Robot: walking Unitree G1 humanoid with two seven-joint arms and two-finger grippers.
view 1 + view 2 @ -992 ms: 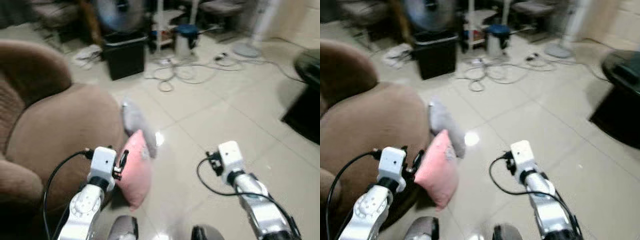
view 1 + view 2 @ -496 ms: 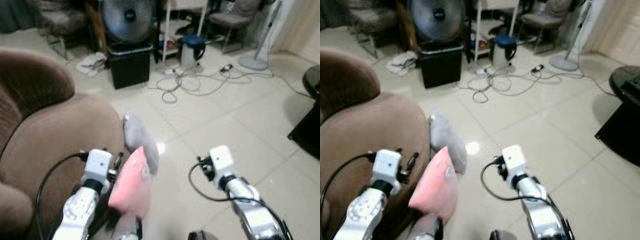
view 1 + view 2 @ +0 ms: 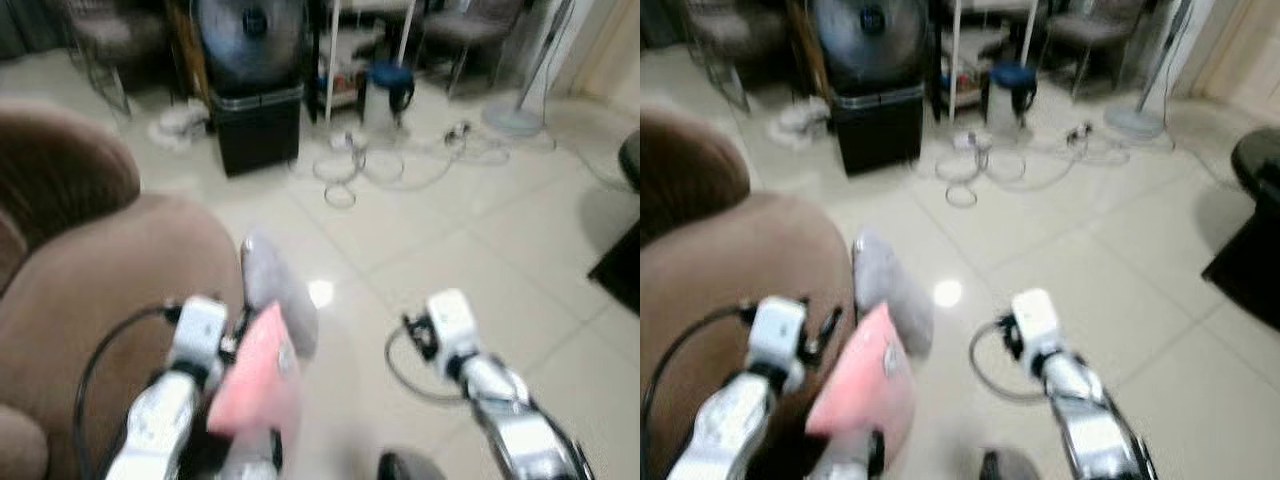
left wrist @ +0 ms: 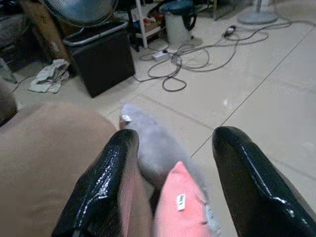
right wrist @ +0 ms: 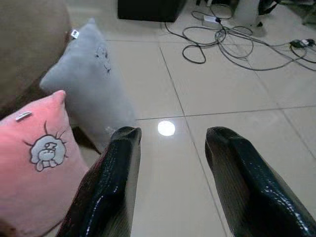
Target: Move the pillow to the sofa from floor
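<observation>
The pink pillow [image 5: 37, 163] and the grey pillow [image 5: 91, 84] are soft matt cloth, beside a brown sofa [image 3: 95, 300] of plush, napped fabric. The tiled floor [image 5: 222, 84] is smooth and glossy, reflecting a light. Both grippers' black fingers [image 5: 237, 182] look like shiny, hard plastic.

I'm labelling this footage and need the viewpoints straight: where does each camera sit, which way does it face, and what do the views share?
Left eye view: on the head, looking down and forward at the pink pillow against the brown sofa; both arms show.
Right eye view: same scene, shifted slightly.
Left wrist view: along the open left gripper toward both pillows.
Right wrist view: along the open right gripper over floor tiles.
Shared: the grey pillow and floor cables.
</observation>
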